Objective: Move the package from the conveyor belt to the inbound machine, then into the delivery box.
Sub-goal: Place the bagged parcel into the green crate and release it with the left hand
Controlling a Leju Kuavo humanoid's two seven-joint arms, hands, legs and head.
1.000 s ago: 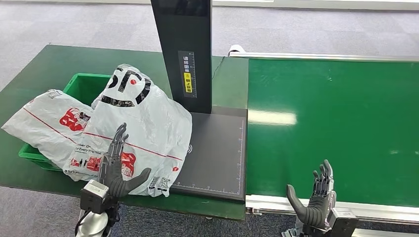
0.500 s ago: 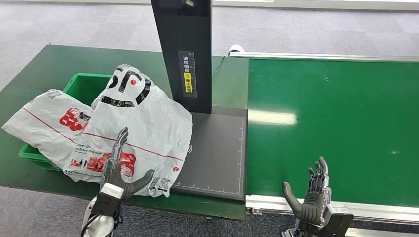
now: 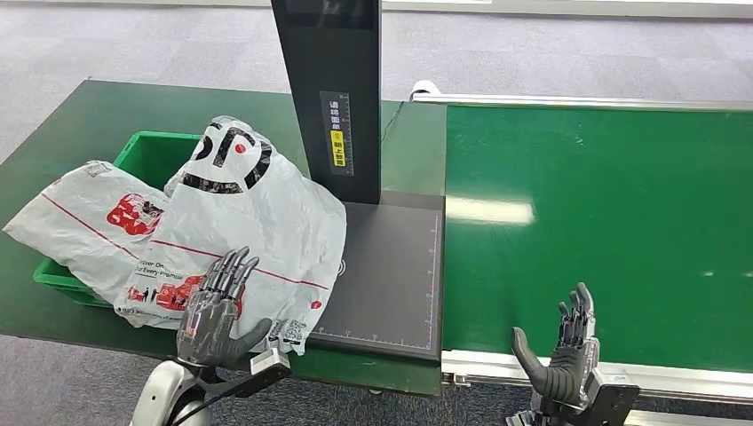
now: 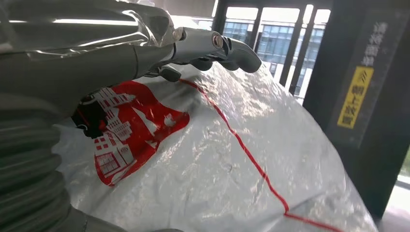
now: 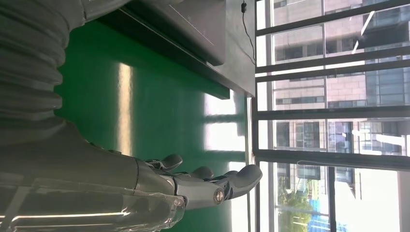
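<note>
A white plastic package [image 3: 253, 222] with black and red print lies half over the green delivery box [image 3: 146, 155] and half on the dark inbound machine plate [image 3: 391, 275]. A second white package [image 3: 93, 222] lies in the box beside it. My left hand [image 3: 216, 306] hovers open just in front of the first package, fingers spread, close to the red print [image 4: 130, 130]. My right hand [image 3: 559, 351] stands open, fingers up, at the near edge of the green conveyor belt [image 3: 604, 222]; its fingers [image 5: 208, 181] hold nothing.
The machine's tall black post [image 3: 333, 98] with a yellow label rises behind the plate. A metal rail [image 3: 657, 377] borders the belt's near edge. The green table [image 3: 71, 115] extends left of the box.
My left hand has turned from edge-on to palm toward the package, fingers fanned out, and dropped slightly lower. The right hand has barely moved. The packages have not shifted.
</note>
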